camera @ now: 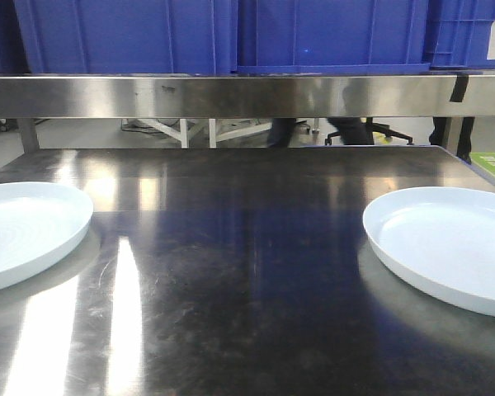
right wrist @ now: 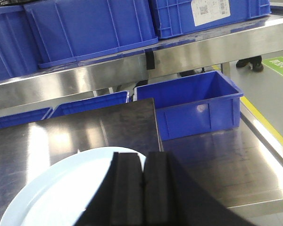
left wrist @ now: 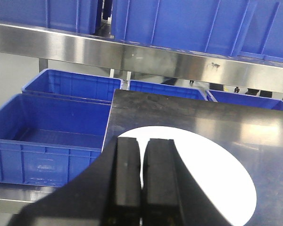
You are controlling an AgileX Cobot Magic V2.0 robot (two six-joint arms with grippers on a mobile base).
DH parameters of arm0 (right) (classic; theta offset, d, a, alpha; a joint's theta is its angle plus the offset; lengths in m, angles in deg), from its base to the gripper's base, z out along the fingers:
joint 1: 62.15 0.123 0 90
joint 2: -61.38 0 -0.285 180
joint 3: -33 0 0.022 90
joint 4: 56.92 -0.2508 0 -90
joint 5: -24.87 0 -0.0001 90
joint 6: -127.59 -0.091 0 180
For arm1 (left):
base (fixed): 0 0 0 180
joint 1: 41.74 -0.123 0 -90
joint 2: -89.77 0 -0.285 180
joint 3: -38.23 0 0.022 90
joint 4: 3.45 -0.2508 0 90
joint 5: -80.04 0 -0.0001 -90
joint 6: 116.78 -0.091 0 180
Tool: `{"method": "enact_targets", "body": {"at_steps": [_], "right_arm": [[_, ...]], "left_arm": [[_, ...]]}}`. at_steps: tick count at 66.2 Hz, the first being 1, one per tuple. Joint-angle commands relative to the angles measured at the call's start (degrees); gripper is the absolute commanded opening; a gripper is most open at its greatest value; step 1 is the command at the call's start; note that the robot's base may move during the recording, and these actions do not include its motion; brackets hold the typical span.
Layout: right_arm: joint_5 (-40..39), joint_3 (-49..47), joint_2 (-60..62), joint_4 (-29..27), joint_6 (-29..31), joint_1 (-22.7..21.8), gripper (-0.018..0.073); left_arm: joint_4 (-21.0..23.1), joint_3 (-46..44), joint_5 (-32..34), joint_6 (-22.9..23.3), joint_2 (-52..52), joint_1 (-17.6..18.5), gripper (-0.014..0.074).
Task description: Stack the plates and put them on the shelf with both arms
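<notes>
Left claw [left wrist: 142, 147] and right claw [right wrist: 142, 162] were clenched, empty. The glossy bluish-white round left plate [camera: 25, 223] and right plate [camera: 454, 243] might skid on the polished steel counter [camera: 231, 272] if their low rims were nudged.

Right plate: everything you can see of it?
The right plate is large, round, shallow, glossy pale bluish-white, with a plain flat centre and low upturned rim; possibly glazed ceramic. Empty, it lies flat and right way up on the steel table near its right end, partly cut off in the front view. Only the table is seen touching it; the shut right claw hangs over it in the wrist view.
</notes>
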Motion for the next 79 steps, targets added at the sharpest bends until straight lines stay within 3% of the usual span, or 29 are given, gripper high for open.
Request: {"method": "enact_targets", "body": {"at_steps": [1, 53, 58, 65, 79], "right_arm": [[-5.2, 0.1, 1.1, 0.5, 0.2, 0.0, 0.0055], [-5.2, 0.1, 1.1, 0.5, 0.2, 0.0, 0.0055], [-5.2, 0.1, 1.1, 0.5, 0.2, 0.0, 0.0055], [-5.2, 0.1, 1.1, 0.5, 0.2, 0.0, 0.0055], [-5.2, 0.1, 1.1, 0.5, 0.2, 0.0, 0.0055]], "left_arm": [[0.4, 0.2, 5.0, 0.4, 1.1, 0.1, 0.0097], [-0.2, -1.6, 5.0, 0.4, 0.6, 0.1, 0.0097], [-0.2, -6.1, 1.9, 0.4, -1.4, 0.1, 0.0097], [-0.5, -18.2, -8.0, 0.4, -8.0, 0.1, 0.0097], [-6.4, -42.7, -22.8, 0.2, -31.6, 0.1, 0.0097]]}}
